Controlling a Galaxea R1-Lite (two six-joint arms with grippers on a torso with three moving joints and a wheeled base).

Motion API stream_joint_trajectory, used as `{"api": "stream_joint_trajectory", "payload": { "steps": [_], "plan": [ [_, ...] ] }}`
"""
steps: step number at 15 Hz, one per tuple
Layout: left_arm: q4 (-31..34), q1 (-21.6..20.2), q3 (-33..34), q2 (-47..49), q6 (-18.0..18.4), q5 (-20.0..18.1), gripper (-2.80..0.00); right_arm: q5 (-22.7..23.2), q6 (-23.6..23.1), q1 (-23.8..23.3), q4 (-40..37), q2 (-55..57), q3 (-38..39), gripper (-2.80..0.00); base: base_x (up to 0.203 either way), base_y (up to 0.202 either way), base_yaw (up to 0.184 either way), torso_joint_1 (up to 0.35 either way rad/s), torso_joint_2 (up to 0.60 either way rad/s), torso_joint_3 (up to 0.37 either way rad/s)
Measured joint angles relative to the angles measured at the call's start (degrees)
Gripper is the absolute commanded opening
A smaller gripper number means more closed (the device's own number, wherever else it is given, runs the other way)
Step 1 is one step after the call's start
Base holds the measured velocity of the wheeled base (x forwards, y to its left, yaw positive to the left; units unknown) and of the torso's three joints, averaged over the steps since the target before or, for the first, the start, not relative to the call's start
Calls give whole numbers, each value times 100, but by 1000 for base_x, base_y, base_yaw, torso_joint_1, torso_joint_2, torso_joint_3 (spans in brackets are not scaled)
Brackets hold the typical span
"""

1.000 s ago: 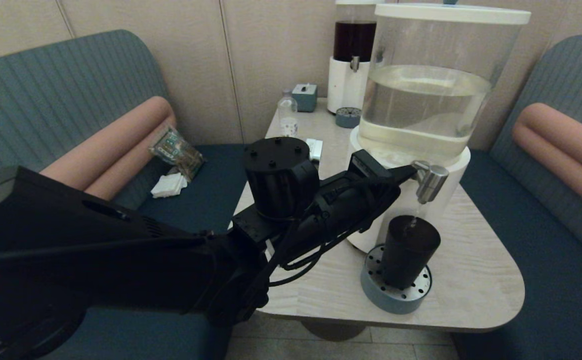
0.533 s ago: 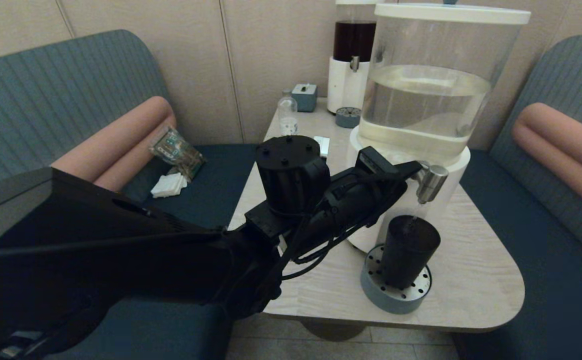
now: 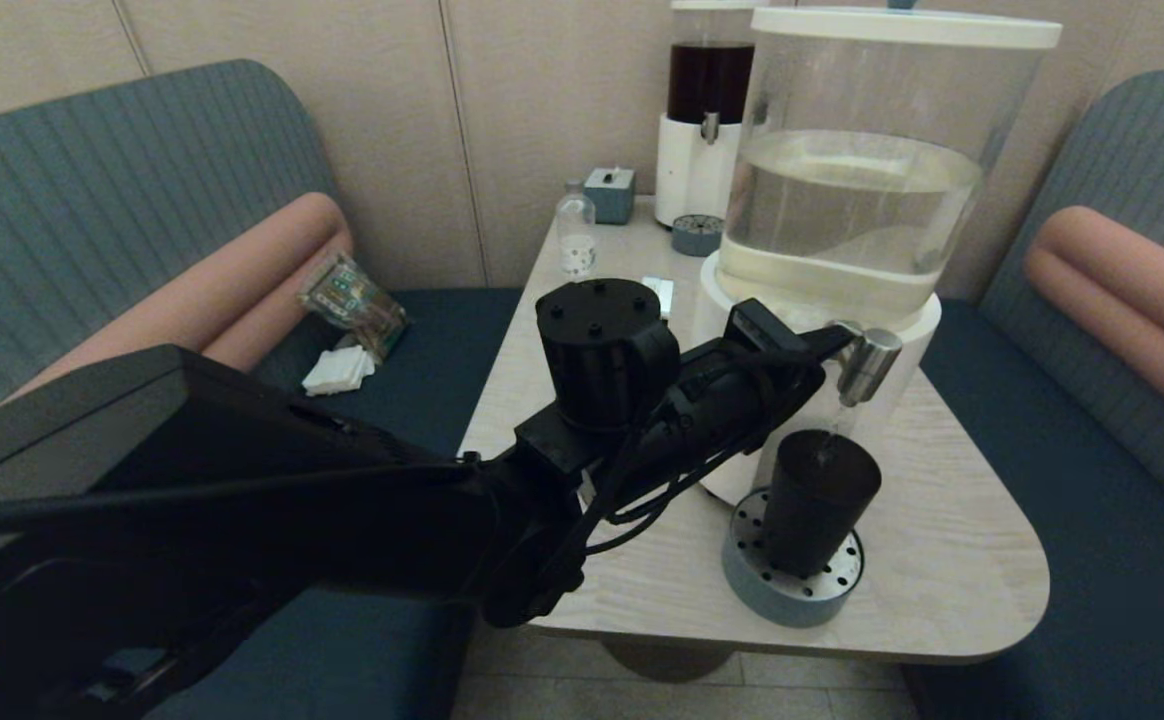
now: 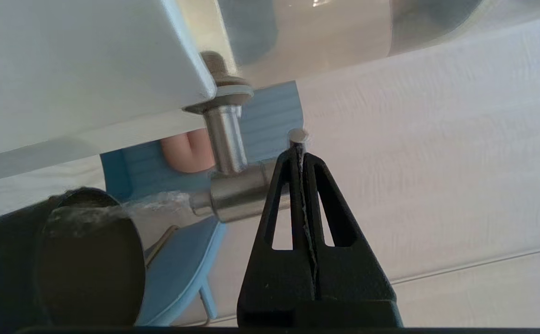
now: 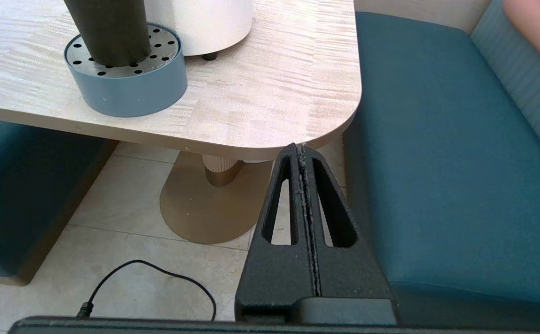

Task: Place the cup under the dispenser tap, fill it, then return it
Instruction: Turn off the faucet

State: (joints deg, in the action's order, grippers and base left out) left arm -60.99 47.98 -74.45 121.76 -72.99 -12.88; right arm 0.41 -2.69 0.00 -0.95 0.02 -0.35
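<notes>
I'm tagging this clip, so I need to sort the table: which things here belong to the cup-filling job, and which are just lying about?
Job:
cup, on the grey drip tray
dispenser tap, pouring
left gripper, shut, at the tap
large dispenser

Lying about:
small bottle
dark-liquid dispenser
right gripper, parked low

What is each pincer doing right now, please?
Left pincer: shut, holding nothing, tips pressed against the dispenser tap above the cup.
Right pincer: shut, empty, parked low beside the table.
</notes>
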Motion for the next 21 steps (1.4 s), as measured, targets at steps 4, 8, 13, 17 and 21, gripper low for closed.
{"api": "stream_joint_trajectory", "payload": {
  "steps": [4, 8, 13, 17, 21],
  "plan": [
    [-23, -2, -109, 89, 0, -71, -280, 0, 0, 0, -1, 0, 0, -280, 0, 0, 0, 0, 0, 0],
    [9, -9, -257, 151, -1, -210, -280, 0, 0, 0, -1, 0, 0, -280, 0, 0, 0, 0, 0, 0],
    [2, -9, -531, 355, 2, -255, -280, 0, 0, 0, -4, 0, 0, -280, 0, 0, 0, 0, 0, 0],
    [-17, -6, -674, 488, 1, -382, -280, 0, 2, 0, -1, 0, 0, -280, 0, 0, 0, 0, 0, 0],
    [-67, -6, -650, 537, 13, -349, -280, 0, 1, 0, -1, 0, 0, -280, 0, 0, 0, 0, 0, 0]
  ]
}}
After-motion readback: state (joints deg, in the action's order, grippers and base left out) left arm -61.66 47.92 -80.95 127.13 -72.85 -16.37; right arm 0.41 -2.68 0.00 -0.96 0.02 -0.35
